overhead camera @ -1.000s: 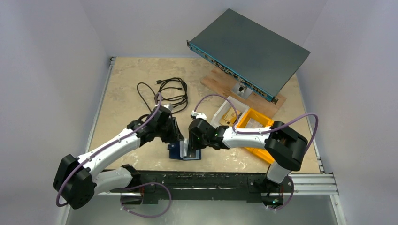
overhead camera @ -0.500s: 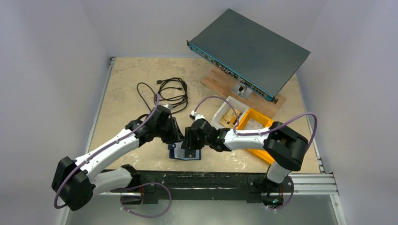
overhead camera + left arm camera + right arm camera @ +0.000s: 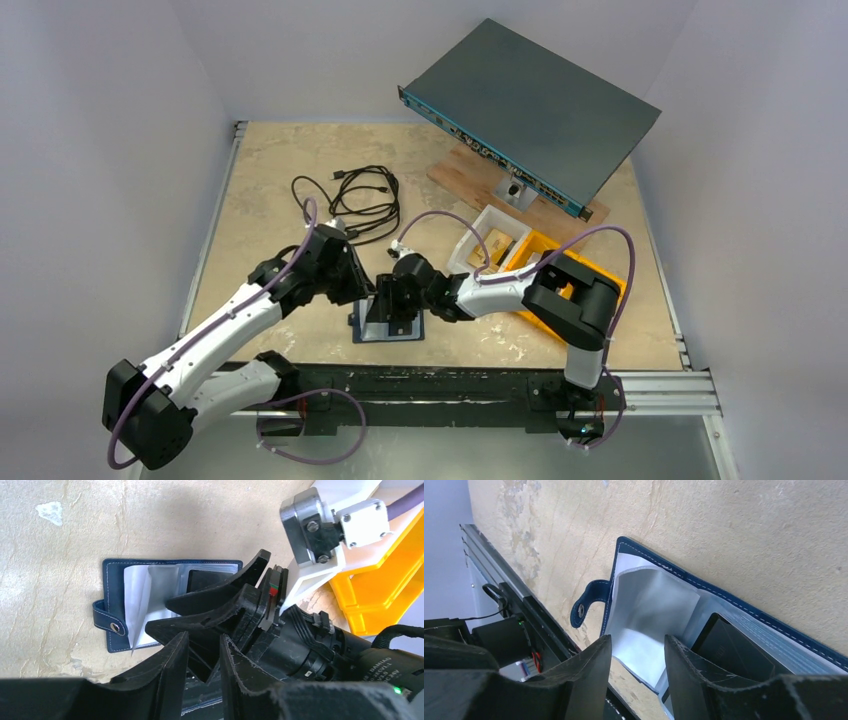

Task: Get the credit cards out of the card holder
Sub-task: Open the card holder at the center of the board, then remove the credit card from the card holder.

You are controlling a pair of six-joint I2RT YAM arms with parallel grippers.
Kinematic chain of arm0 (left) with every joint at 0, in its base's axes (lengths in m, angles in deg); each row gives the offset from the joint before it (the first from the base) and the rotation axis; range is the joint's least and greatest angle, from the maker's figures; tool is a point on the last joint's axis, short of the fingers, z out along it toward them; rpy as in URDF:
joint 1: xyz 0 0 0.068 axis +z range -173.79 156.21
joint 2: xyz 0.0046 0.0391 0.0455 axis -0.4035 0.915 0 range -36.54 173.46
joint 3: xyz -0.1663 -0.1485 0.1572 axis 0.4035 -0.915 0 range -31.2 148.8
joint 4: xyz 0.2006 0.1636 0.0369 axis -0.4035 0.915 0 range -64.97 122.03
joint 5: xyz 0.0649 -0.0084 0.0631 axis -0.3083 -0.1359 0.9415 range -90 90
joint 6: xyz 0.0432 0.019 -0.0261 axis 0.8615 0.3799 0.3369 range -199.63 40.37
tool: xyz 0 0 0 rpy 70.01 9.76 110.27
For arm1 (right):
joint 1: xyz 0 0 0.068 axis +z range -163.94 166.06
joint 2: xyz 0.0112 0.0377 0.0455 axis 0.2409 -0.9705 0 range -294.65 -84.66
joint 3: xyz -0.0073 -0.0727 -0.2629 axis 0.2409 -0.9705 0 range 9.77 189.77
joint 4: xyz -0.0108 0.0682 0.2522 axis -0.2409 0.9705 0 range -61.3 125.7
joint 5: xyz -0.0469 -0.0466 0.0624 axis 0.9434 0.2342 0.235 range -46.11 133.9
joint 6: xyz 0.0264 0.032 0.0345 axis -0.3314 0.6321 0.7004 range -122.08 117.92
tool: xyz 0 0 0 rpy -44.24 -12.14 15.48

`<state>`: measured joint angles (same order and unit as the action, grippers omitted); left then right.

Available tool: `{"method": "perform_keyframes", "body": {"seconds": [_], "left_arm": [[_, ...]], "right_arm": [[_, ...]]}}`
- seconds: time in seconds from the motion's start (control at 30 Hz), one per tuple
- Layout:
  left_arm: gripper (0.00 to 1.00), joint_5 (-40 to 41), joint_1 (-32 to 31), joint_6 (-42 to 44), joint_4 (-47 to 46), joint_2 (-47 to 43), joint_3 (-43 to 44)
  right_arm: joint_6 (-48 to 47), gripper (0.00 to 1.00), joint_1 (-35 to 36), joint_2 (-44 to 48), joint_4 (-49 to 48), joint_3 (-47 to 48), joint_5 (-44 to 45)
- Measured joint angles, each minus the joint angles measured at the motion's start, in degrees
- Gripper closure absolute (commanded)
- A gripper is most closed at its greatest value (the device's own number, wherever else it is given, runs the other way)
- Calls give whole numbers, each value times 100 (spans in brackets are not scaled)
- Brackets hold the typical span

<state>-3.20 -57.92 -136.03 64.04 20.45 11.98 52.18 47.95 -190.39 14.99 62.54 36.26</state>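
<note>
The holder (image 3: pixel 385 334) lay open and flat on the table (image 3: pixel 270 190), close to its near edge and between my two arms. Its long axis ran left to right, roughly along that edge, with the tab (image 3: pixel 586 605) at the end toward my left arm.

My right gripper (image 3: pixel 636 650) was the nearer one. Its tips hung right over the open clear sleeve (image 3: pixel 649 605), jaws parted only narrowly, with nothing between them that I could see. Whether they touched the plastic I could not tell. The dark card (image 3: pixel 734 650) sat tucked in just beside those tips, toward the end away from the tab.

My left gripper (image 3: pixel 202 645) hovered above and behind, jaws likewise a slit apart and empty. The right fingers (image 3: pixel 220 589) lay between it and the holder.

I judged the pull belonged to my right gripper, after a short shift along the axis toward the card, while my left could pin the tab end.
</note>
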Motion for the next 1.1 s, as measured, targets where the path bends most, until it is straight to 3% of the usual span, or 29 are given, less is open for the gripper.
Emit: {"method": "perform_keyframes", "body": {"seconds": [0.2,0.3,0.43,1.1], "left_arm": [[79,-160,4,-20,-138,-85,-350],[82,-328,4,-105,-352,-48,-608],[83,-520,4,-264,-688,22,-898],[86,-566,0,-389,-1436,887,-1027]], "right_arm": [[122,51,-9,-4,-68,11,-74],[131,72,-2,0,-37,11,-76],[208,79,0,0,28,9,-79],[118,80,-9,706,737,-271,466]]}}
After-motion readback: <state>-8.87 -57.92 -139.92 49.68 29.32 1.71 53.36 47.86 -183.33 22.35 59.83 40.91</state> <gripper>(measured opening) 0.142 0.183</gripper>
